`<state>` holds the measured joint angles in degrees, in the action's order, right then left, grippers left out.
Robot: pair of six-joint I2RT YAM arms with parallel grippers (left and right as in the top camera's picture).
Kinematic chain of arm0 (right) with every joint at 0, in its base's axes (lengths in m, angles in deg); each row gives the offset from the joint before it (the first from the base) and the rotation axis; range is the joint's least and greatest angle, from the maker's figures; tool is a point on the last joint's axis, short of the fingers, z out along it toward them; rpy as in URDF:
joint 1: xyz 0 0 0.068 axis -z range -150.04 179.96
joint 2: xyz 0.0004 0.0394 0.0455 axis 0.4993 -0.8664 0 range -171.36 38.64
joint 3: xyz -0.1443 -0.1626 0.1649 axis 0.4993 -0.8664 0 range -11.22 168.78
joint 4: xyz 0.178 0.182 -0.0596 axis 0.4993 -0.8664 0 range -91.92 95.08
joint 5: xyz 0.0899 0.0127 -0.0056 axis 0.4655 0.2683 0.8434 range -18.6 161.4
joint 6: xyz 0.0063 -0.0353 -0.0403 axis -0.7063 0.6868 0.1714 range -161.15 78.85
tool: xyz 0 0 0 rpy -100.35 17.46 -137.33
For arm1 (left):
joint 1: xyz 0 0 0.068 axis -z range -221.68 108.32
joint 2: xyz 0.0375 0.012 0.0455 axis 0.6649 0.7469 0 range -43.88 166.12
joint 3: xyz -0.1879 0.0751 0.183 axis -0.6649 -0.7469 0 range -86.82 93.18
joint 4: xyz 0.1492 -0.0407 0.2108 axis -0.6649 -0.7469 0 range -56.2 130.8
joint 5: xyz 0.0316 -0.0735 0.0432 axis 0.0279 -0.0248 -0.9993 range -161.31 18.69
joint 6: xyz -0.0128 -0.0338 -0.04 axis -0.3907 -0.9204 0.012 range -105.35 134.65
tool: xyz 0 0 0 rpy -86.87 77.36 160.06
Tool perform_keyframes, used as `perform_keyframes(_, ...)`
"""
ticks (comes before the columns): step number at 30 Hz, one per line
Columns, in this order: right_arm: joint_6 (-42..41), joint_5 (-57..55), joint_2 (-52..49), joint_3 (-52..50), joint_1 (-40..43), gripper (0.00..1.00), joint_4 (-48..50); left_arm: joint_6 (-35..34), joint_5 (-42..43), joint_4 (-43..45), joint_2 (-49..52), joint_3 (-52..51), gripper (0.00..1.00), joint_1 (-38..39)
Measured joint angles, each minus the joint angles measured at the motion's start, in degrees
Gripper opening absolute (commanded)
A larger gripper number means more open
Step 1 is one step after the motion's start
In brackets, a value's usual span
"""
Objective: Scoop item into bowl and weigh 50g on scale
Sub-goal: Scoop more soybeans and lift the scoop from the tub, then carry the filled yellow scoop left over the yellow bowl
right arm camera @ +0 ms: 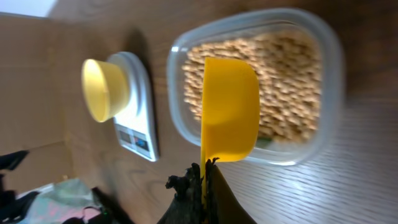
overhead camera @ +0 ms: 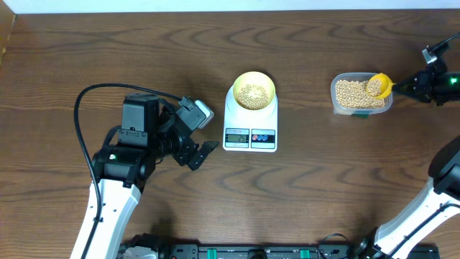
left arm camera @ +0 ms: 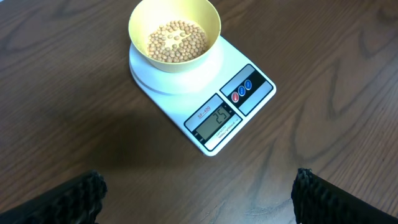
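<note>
The pale yellow bowl (overhead camera: 254,91) stands on the white scale (overhead camera: 251,131) at the table's middle and holds a layer of tan beans (left arm camera: 176,41). The scale's display (left arm camera: 217,122) is lit. My left gripper (overhead camera: 201,152) hovers left of the scale, open and empty, its dark fingertips (left arm camera: 310,186) far apart. My right gripper (right arm camera: 204,169) is shut on the handle of a bright yellow scoop (right arm camera: 229,112), held over the clear tub of beans (overhead camera: 353,93). From above the scoop (overhead camera: 379,85) carries beans.
The clear plastic tub (right arm camera: 323,56) stands at the right, its far wall close to the scale (right arm camera: 138,118) in the right wrist view. A black cable (overhead camera: 85,119) loops beside the left arm. The table's back edge runs along the top.
</note>
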<state>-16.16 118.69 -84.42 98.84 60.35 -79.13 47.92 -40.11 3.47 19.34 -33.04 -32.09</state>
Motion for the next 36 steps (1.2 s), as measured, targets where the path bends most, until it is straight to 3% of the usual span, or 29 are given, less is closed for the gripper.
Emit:
perform_keyframes(9,1.3,8.9,0.0,0.0,-1.6,0.01,-1.3,0.0,0.0,0.0,0.0,0.0,0.98,0.0)
perform_keyframes(18,0.8,14.5,0.0,0.0,-9.2,0.01,-3.1,0.0,0.0,0.0,0.0,0.0,0.98,0.0)
perform_keyframes(27,-3.5,15.4,0.0,0.0,-19.8,0.01,-2.9,0.0,0.0,0.0,0.0,0.0,0.98,0.0)
perform_keyframes(36,-13.1,9.9,0.0,-0.1,-29.3,0.01,5.4,0.0,0.0,0.0,0.0,0.0,0.98,0.0)
